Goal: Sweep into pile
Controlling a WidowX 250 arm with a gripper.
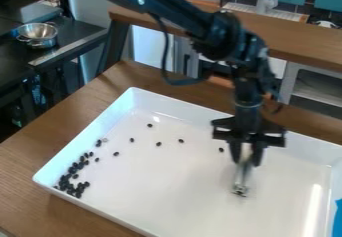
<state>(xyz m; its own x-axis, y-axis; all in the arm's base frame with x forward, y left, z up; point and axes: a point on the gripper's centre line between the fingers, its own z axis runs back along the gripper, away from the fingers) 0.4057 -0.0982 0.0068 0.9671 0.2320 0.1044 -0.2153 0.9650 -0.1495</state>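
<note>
The gripper [246, 160] hangs over the right half of a white tray [180, 181], pointing down, and is shut on the handle of a slim pale tool [242, 178]. The tool's lower end is at or just above the tray floor; I cannot tell if it touches. Dark beans [69, 180] lie crowded along the tray's left corner. Several single beans [159, 144] are scattered across the upper middle of the tray, one of them [221, 150] just left of the gripper.
The tray stands on a wooden table [30, 166], its raised walls all around. Something blue [338, 218] is at the right edge. A metal bowl [38, 34] sits on the dark counter at the upper left, and a wooden shelf [300, 38] runs behind the arm.
</note>
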